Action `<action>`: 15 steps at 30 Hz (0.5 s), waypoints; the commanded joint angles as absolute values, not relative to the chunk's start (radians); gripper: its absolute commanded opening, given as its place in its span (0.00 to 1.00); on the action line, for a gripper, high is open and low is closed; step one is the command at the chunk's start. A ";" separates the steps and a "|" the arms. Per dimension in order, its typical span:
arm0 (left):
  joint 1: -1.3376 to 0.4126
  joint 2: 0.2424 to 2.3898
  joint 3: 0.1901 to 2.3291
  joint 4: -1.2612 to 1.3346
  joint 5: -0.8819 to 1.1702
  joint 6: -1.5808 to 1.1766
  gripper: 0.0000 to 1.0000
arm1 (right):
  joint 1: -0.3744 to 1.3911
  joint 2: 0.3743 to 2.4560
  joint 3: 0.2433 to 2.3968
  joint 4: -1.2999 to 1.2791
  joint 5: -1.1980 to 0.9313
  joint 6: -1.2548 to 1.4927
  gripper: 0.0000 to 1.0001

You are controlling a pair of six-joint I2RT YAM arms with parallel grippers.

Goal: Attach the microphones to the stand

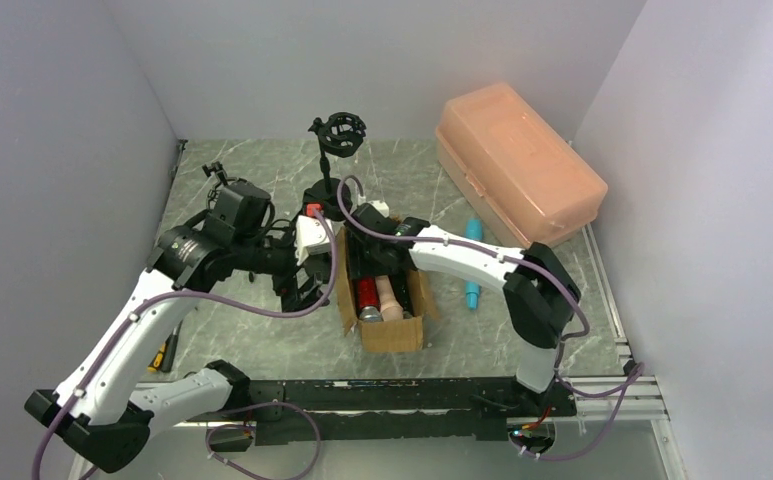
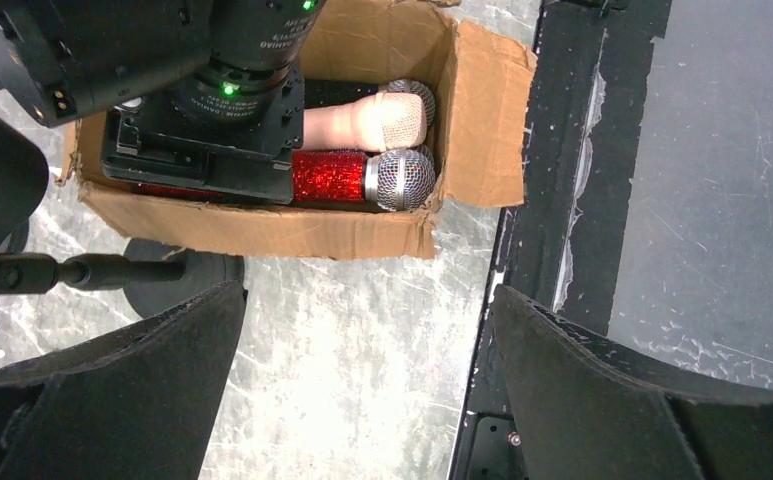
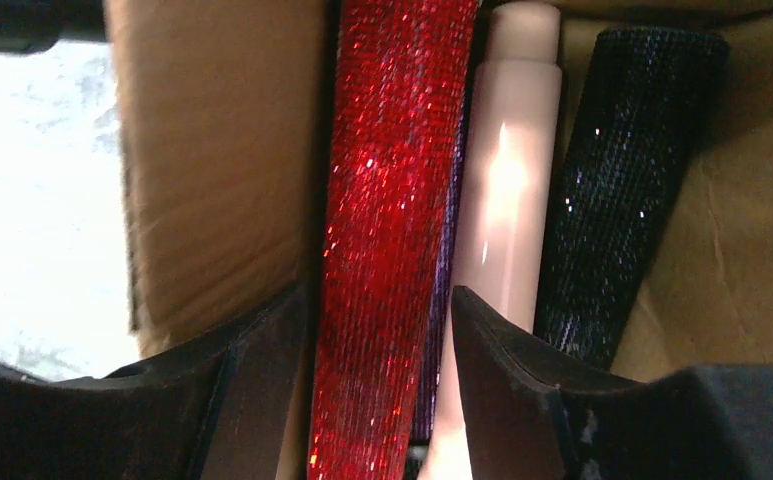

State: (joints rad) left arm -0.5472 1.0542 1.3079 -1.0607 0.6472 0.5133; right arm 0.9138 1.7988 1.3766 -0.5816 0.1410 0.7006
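Microphones (image 2: 357, 175) are mostly lying packed side by side in the open cardboard box (image 2: 262, 228) at mid-table. The red microphone (image 3: 392, 200) is pressing against the peach microphone (image 2: 362, 118), with the black microphone (image 3: 622, 180) on the far side. A purple sliver (image 3: 440, 330) is showing underneath them, possibly another one. The blue microphone (image 1: 473, 262) is resting alone on the table to the right of the box, and the stand (image 1: 327, 175) is waiting empty behind it. The right gripper (image 3: 377, 300) is reaching into the box with its jaws straddling the red handle, though I cannot tell whether they are actually pinching it. The left gripper (image 2: 367, 300) is hanging spread wide beside the box, holding nothing. Because the handles are crowding each other, a lift is likely risking dragging the peach one along, or tipping the light box. The glittery handle may also be slipping if pinched off-centre. The pink case (image 1: 517, 165) at the back is sitting closed, hiding its contents.
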 commanded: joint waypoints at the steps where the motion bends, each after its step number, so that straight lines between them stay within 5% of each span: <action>1: -0.527 1.025 1.329 -1.099 0.595 0.522 1.00 | 0.921 1.840 1.372 -0.466 0.163 0.716 0.58; 5: -0.511 1.008 1.346 -1.102 0.550 0.514 0.99 | 0.935 1.899 1.361 -0.466 0.206 0.729 0.54; 11: -0.493 0.982 1.355 -1.065 0.510 0.502 0.99 | 0.945 1.849 1.345 -0.482 0.259 0.734 0.17; 15: -0.487 0.996 1.374 -1.064 0.491 0.503 0.99 | 0.944 1.714 1.408 -0.534 0.259 0.725 0.13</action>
State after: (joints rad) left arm -0.4950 0.9977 1.3239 -1.0870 0.5213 0.5095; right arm 0.9367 1.8671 1.3602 -0.5091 0.2352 0.7372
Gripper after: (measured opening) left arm 0.994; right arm 0.401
